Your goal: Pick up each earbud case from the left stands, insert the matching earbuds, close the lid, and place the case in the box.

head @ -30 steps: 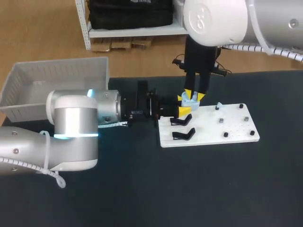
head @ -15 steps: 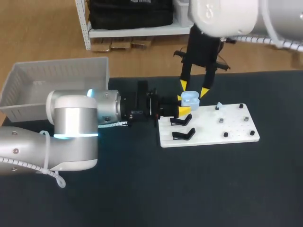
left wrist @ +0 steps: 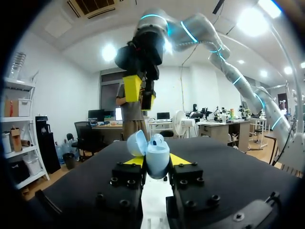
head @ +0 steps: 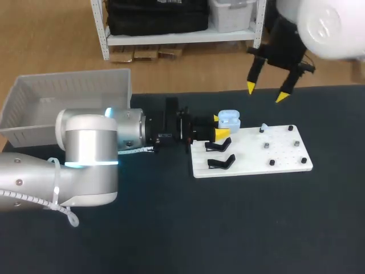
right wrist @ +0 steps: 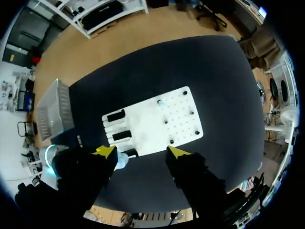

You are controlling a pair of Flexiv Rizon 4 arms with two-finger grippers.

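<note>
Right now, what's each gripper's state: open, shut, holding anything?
Left gripper: shut on the light blue earbud case, whose lid is open.
Right gripper: open, holding nothing.

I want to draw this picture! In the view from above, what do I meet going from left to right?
White box → blue earbud case, held in the left claw → open right claw.

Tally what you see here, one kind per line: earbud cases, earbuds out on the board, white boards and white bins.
earbud case: 1
earbud on the board: 1
white board: 1
white bin: 1
Total: 4
</note>
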